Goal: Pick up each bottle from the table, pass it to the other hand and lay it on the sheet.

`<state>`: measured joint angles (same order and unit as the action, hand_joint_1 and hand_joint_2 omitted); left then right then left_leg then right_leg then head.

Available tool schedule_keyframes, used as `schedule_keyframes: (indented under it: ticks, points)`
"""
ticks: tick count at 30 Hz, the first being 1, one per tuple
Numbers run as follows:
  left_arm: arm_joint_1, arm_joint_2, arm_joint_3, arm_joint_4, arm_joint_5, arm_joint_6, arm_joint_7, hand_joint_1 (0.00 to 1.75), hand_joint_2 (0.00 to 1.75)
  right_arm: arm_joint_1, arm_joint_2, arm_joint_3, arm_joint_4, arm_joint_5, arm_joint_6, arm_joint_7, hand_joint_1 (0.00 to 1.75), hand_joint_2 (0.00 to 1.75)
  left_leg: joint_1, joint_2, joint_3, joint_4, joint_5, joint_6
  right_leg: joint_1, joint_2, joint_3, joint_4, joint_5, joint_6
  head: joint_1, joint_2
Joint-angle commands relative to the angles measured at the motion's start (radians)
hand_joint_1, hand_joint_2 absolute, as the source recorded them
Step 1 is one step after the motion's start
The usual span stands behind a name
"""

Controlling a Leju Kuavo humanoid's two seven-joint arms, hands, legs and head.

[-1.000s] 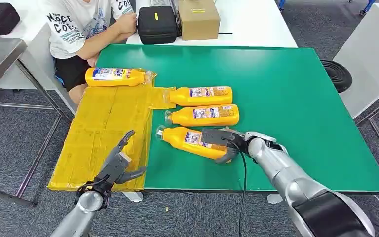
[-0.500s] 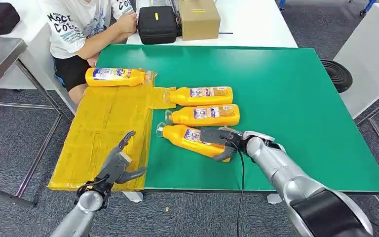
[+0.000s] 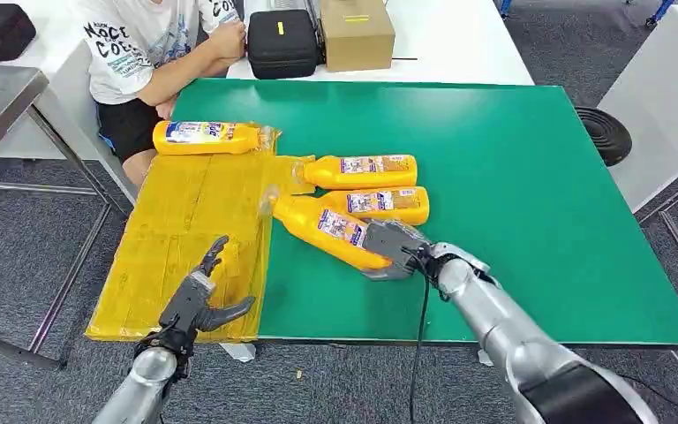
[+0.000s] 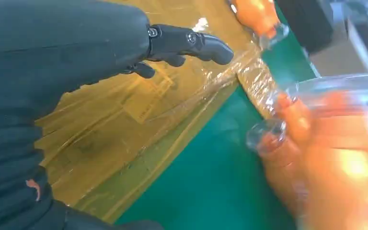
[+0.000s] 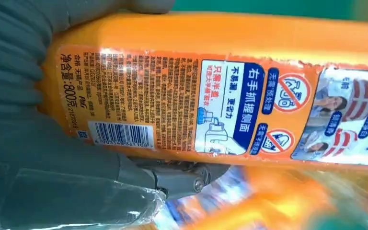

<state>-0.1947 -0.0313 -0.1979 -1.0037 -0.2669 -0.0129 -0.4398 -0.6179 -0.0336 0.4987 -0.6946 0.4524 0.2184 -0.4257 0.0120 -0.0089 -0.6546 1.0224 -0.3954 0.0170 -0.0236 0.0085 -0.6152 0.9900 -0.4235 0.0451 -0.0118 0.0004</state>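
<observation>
Head view: right hand grips a full orange bottle, now lifted and swung leftward; left hand stays spread, holding nothing.

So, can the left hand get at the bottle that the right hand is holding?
Probably yes. The left hand hovers open over the yellow sheet, and the held orange bottle points its capped end toward that sheet; nothing lies between them.

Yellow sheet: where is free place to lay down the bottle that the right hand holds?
The yellow sheet is bare from the bottle at its far edge down to the left hand. It is crowded beside the right hand, where two more bottles lie together.
</observation>
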Motion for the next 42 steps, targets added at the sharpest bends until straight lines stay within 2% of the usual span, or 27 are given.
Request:
schedule_keyframes:
  ticks: [1, 2, 3, 6, 7, 9, 10, 13, 16, 20, 21, 23, 25, 30, 39, 42]
  points:
    - [0.047, -0.023, 0.093, -0.069, 0.125, -0.065, -0.002, 0.0, 1.75, 0.311, 0.051, -0.142, -0.477, -0.013, -0.097, -0.079, 1.75, 1.75, 0.001, -0.001, 0.003, 0.0, -0.003, -0.001, 0.002, -0.002, 0.004, -0.001, -0.003, -0.002, 0.0, 0.0]
    - [0.041, -0.027, 0.097, -0.064, 0.15, -0.085, 0.005, 0.0, 1.75, 0.329, 0.06, -0.155, -0.492, -0.016, -0.103, -0.083, 1.75, 1.75, 0.001, -0.001, 0.008, 0.0, -0.005, -0.001, 0.002, -0.002, 0.009, -0.001, -0.005, -0.003, 0.0, 0.0]
    - [0.035, -0.027, 0.098, -0.06, 0.165, -0.102, 0.01, 0.0, 1.75, 0.337, 0.064, -0.159, -0.495, -0.014, -0.104, -0.084, 1.75, 1.75, 0.001, -0.001, 0.002, 0.0, -0.003, -0.001, 0.001, -0.003, 0.003, 0.0, -0.004, -0.002, 0.0, 0.0]
    - [0.024, -0.025, 0.092, -0.046, 0.231, -0.191, 0.013, 0.0, 1.75, 0.363, 0.081, -0.179, -0.477, -0.025, -0.07, -0.102, 1.75, 1.75, 0.001, -0.002, 0.003, 0.0, -0.004, -0.002, 0.002, -0.004, 0.005, -0.001, -0.004, -0.003, 0.0, 0.0]
    - [0.018, -0.021, 0.084, -0.037, 0.288, -0.273, 0.02, 0.0, 1.75, 0.362, 0.085, -0.175, -0.455, -0.015, -0.046, -0.109, 1.75, 1.75, 0.001, -0.002, 0.003, 0.0, -0.004, -0.002, 0.001, -0.004, 0.005, -0.001, -0.004, -0.003, 0.0, 0.0]
    - [0.01, -0.019, 0.081, -0.029, 0.312, -0.305, 0.021, 0.0, 1.75, 0.354, 0.098, -0.176, -0.416, -0.014, -0.034, -0.119, 1.75, 1.75, 0.002, -0.001, 0.009, 0.0, -0.006, -0.002, 0.002, -0.004, 0.01, -0.002, -0.006, -0.005, 0.0, 0.0]
    - [0.005, -0.018, 0.075, -0.024, 0.327, -0.333, 0.018, 0.0, 1.75, 0.345, 0.1, -0.171, -0.395, -0.009, -0.024, -0.131, 1.75, 1.75, 0.001, -0.002, 0.002, -0.001, -0.003, -0.002, 0.001, -0.003, 0.003, -0.001, -0.003, -0.002, 0.0, 0.0]
    - [-0.034, -0.012, 0.031, 0.014, 0.418, -0.504, 0.015, 0.0, 1.75, 0.293, 0.128, -0.15, -0.282, -0.023, 0.033, -0.177, 1.75, 1.75, 0.001, -0.001, 0.005, -0.001, -0.004, -0.002, 0.002, -0.004, 0.006, -0.002, -0.004, -0.004, 0.0, 0.0]
    - [-0.046, -0.006, 0.009, 0.029, 0.476, -0.588, 0.008, 0.0, 1.75, 0.268, 0.144, -0.131, -0.22, -0.016, 0.042, -0.189, 1.75, 1.75, 0.001, 0.0, 0.002, -0.001, -0.003, -0.002, 0.001, -0.001, 0.002, -0.001, -0.002, -0.002, 0.0, 0.0]
    - [-0.03, 0.001, -0.007, 0.005, 0.55, -0.686, -0.013, 0.0, 1.75, 0.24, 0.154, -0.126, -0.143, -0.026, 0.058, -0.213, 1.75, 1.75, 0.001, 0.001, 0.008, -0.002, -0.005, -0.003, 0.002, -0.001, 0.008, -0.002, -0.004, -0.004, 0.0, 0.0]
    - [-0.03, 0.001, -0.007, 0.005, 0.55, -0.686, -0.013, 0.0, 1.75, 0.24, 0.154, -0.126, -0.143, -0.026, 0.058, -0.213, 1.75, 1.75, 0.001, 0.001, 0.003, -0.001, -0.003, -0.002, 0.001, 0.0, 0.003, -0.002, -0.002, -0.002, 0.0, 0.0]
    - [-0.032, -0.001, -0.017, -0.007, 0.553, -0.706, -0.02, 0.0, 1.75, 0.237, 0.148, -0.132, -0.128, -0.029, 0.055, -0.219, 1.75, 1.75, 0.001, 0.002, 0.007, -0.001, -0.005, -0.002, 0.001, 0.0, 0.007, -0.002, -0.003, -0.003, 0.0, 0.0]
    - [-0.038, -0.001, -0.025, -0.005, 0.554, -0.719, -0.023, 0.0, 1.75, 0.237, 0.145, -0.136, -0.125, -0.033, 0.057, -0.224, 1.75, 1.75, 0.001, 0.0, 0.002, -0.001, -0.003, -0.002, 0.001, -0.002, 0.002, -0.001, -0.002, -0.002, 0.0, 0.0]
    - [-0.045, -0.003, -0.044, -0.007, 0.548, -0.732, -0.025, 0.0, 1.75, 0.233, 0.148, -0.136, -0.121, -0.031, 0.061, -0.229, 1.75, 1.75, 0.001, 0.0, 0.003, 0.0, -0.003, -0.002, 0.001, -0.002, 0.004, -0.001, -0.003, -0.003, 0.0, 0.0]
    - [-0.044, -0.002, -0.069, -0.032, 0.525, -0.712, -0.011, 0.0, 1.75, 0.214, 0.159, -0.118, -0.113, -0.018, 0.073, -0.228, 1.75, 1.75, 0.001, 0.001, 0.005, 0.0, -0.004, -0.002, 0.001, -0.002, 0.005, 0.0, -0.004, -0.004, 0.0, 0.0]
    - [-0.072, -0.004, -0.084, 0.033, 0.499, -0.673, 0.008, 0.0, 1.75, 0.209, 0.169, -0.067, -0.117, 0.009, 0.082, -0.231, 1.75, 1.75, 0.001, 0.0, 0.002, 0.0, -0.003, -0.002, 0.001, -0.002, 0.002, 0.0, -0.003, -0.002, 0.0, 0.0]
